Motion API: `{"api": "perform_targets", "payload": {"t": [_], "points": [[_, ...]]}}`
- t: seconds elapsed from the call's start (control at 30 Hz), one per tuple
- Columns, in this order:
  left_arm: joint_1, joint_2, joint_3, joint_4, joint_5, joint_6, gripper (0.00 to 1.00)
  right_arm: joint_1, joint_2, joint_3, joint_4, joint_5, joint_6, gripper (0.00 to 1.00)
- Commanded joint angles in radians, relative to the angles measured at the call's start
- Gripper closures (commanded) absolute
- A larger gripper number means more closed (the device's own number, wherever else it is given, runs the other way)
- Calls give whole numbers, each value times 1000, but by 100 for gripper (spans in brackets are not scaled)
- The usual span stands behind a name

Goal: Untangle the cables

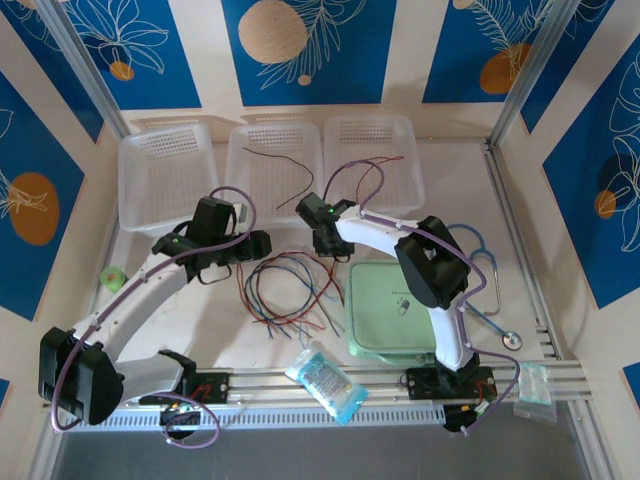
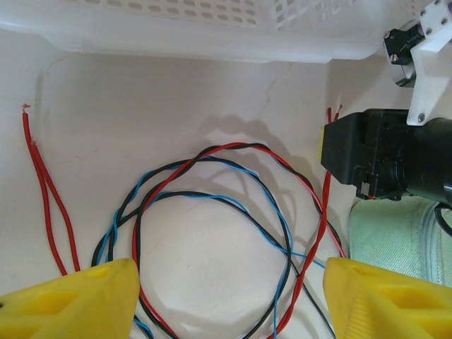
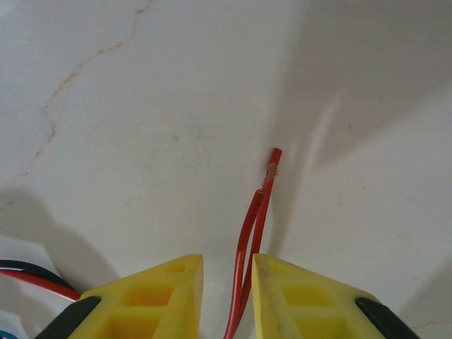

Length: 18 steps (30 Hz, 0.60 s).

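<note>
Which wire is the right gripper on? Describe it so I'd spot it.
Find the middle basket at the far edge; the right gripper hangs before it. Between its fingers runs a red pair, bare tips poking out, unlike the black-blue loops nearby.

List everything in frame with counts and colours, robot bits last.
cables: one tangle, red/black/blue, table centre
basket wires: two, red and dark, middle and right baskets
baskets: three, translucent white, far edge
pouch: one, pale green, right of the tangle
stethoscope: one, blue-grey tube, metal disc, right of the pouch
packets: two, one blue-and-white, one clear plastic, near rail
cube: one, green, far left
left gripper: yellow fingers, open over the tangle
right gripper: yellow fingers close together, red wire pair between them, grip unclear
</note>
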<state>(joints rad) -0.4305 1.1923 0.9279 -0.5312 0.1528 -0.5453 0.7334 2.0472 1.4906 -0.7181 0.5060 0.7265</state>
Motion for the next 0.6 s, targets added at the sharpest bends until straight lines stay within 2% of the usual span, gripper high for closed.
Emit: {"api": "perform_targets", "payload": {"t": [0.0, 0.2, 0.57], "points": [[-10, -16, 6, -4, -4, -4, 31, 4, 27, 20, -15, 8, 14, 77], [-10, -14, 6, -4, -4, -3, 32, 6, 35, 22, -23, 7, 17, 81], [-11, -20, 14, -10, -7, -3, 32, 29, 71, 49, -70, 93, 42, 77]]}}
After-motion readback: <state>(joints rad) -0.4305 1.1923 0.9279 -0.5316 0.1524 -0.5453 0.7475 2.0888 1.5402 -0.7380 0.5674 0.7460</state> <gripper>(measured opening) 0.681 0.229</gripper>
